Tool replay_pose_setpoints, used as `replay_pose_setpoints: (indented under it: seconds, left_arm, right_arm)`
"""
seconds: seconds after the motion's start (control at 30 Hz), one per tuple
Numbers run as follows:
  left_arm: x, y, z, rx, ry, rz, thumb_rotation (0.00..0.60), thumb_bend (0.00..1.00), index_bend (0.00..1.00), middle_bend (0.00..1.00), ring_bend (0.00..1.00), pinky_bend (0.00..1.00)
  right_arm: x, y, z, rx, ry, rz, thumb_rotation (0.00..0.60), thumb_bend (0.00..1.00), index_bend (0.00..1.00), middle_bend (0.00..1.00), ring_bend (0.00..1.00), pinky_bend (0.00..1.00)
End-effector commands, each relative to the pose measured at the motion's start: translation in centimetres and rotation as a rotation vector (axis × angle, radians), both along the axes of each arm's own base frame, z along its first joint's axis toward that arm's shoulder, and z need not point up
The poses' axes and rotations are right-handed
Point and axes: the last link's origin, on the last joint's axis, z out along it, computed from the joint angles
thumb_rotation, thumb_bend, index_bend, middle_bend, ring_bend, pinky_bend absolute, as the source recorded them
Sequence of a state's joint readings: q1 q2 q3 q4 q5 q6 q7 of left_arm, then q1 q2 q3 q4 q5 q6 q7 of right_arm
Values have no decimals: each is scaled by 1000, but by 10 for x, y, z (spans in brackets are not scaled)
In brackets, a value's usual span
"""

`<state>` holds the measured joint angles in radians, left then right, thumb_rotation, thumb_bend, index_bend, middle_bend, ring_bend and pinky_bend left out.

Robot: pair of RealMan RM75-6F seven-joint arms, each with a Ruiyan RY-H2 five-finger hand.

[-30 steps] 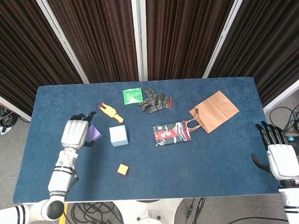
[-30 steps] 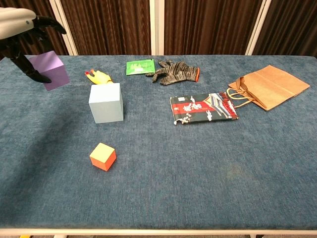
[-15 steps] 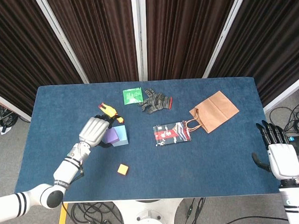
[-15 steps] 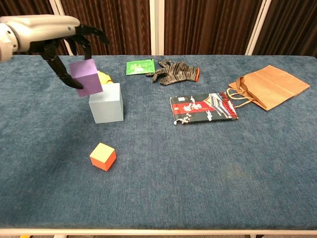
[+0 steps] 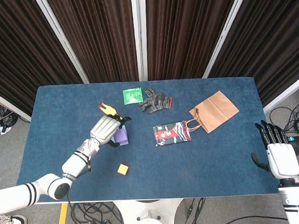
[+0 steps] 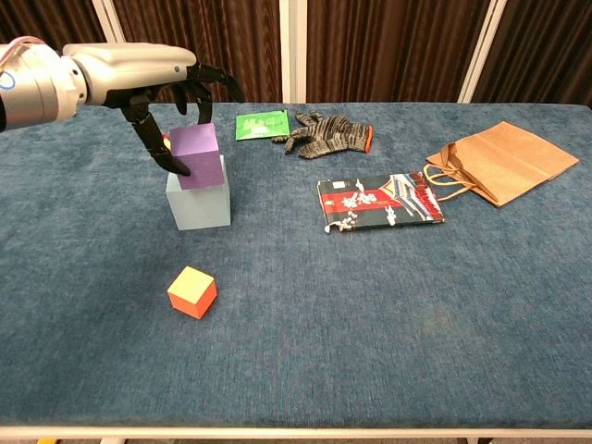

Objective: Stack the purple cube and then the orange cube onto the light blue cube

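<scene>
No writing can be read; print on the green packet (image 6: 262, 125) and dark pouch (image 6: 380, 202) is too small.

My blue table (image 6: 388, 351) has a light blue cube (image 6: 198, 198), orange cube (image 6: 192, 291), glove (image 6: 326, 132), paper bag (image 6: 504, 161), green packet (image 6: 261, 125) and a printed pouch (image 6: 379, 201).

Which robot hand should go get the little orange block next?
Probably the left hand. It holds the purple cube over the light blue cube, and the orange cube lies just in front of them. The right hand hangs off the table's far right edge, well away.
</scene>
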<state>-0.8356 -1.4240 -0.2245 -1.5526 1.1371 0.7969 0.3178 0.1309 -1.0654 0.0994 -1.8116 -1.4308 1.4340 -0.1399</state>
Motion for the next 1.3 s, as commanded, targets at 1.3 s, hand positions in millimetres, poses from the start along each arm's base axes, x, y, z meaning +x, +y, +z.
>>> replay_pose_setpoints:
  seconds: [1.3]
  left_arm:
    - [-14,29,-1,-33,24,-4,600,158,247,609,292,326]
  right_arm:
    - [-1,-2,0,0,2,-8,600,240,11,0,0,0]
